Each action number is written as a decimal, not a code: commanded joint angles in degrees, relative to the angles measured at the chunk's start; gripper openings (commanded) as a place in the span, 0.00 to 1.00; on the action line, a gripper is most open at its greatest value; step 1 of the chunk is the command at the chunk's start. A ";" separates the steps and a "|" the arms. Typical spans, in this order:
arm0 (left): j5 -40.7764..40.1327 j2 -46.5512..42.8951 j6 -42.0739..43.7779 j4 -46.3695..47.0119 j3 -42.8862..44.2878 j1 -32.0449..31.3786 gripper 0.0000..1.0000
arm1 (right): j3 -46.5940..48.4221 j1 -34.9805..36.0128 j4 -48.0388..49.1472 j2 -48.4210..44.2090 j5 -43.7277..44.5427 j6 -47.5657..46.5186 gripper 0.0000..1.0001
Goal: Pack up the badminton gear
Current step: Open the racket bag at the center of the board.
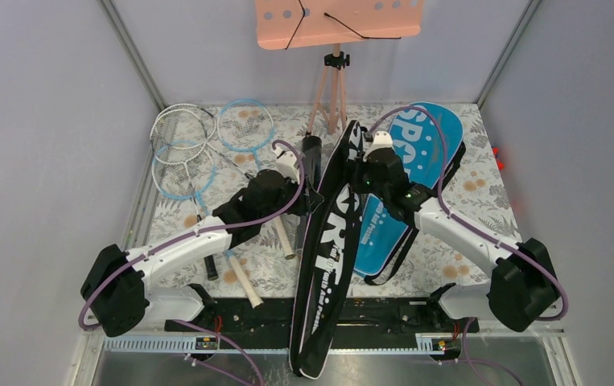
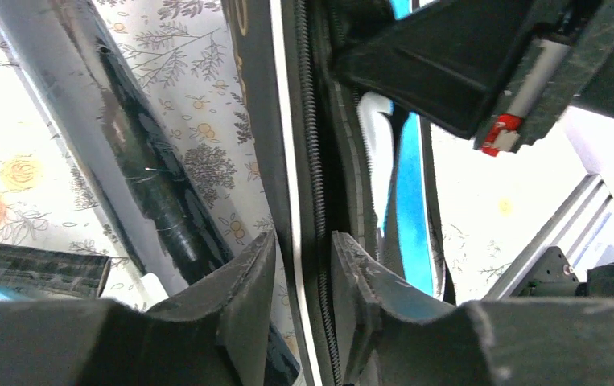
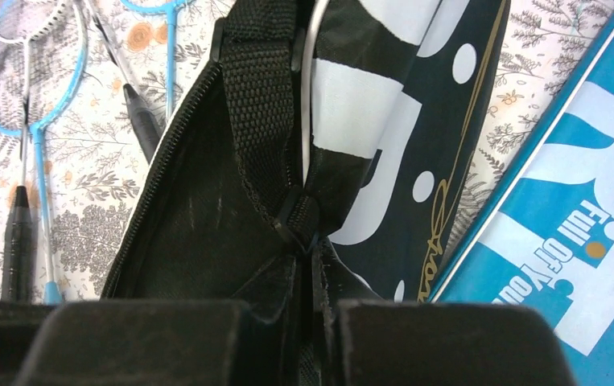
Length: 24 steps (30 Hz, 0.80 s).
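The right gripper point(image 3: 313, 299) clamps the black bag point(image 3: 199, 217) by its strap; the left gripper point(image 2: 302, 256) straddles its zipper edge, jaws apart, seemingly loose.

Our left arm point(image 1: 183, 245), white links on black joints, reaches forward and inward from its base. Our left gripper point(image 2: 303, 265), black and two-fingered, has its jaws a little parted, with the fingers point(image 2: 247, 281) pointing inward. Our right arm point(image 1: 456, 229), of the same build, reaches in just opposite that gripper. Our right gripper point(image 3: 317, 322), also black, has its jaws pressed nearly together. The two wrists are near each other but not touching.
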 commanded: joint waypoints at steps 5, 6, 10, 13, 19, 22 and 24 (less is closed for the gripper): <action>-3.60 -1.42 0.22 1.73 2.00 0.62 0.48 | -6.41 -4.30 8.71 -6.44 -14.03 -3.99 0.00; -2.25 -0.77 0.84 1.72 2.16 0.62 0.51 | -6.87 -4.40 9.50 -6.66 -15.11 -3.75 0.00; 4.92 2.62 2.60 1.09 2.58 0.55 0.56 | -7.72 -5.18 12.33 -7.10 -18.20 -3.03 0.00; 3.06 4.71 2.51 -1.67 2.98 0.55 0.53 | -8.36 -6.17 13.67 -7.82 -20.11 -1.99 0.00; 4.87 4.04 1.54 -0.31 -0.57 0.54 0.46 | -9.50 -9.44 15.36 -9.56 -23.67 0.31 0.00; 5.58 3.16 0.06 1.38 -1.61 0.54 0.08 | -9.68 -10.45 15.69 -9.88 -24.11 1.33 0.00; 4.89 2.60 -0.88 1.19 -1.14 0.55 0.00 | -9.22 -10.50 14.30 -10.03 -24.27 1.17 0.00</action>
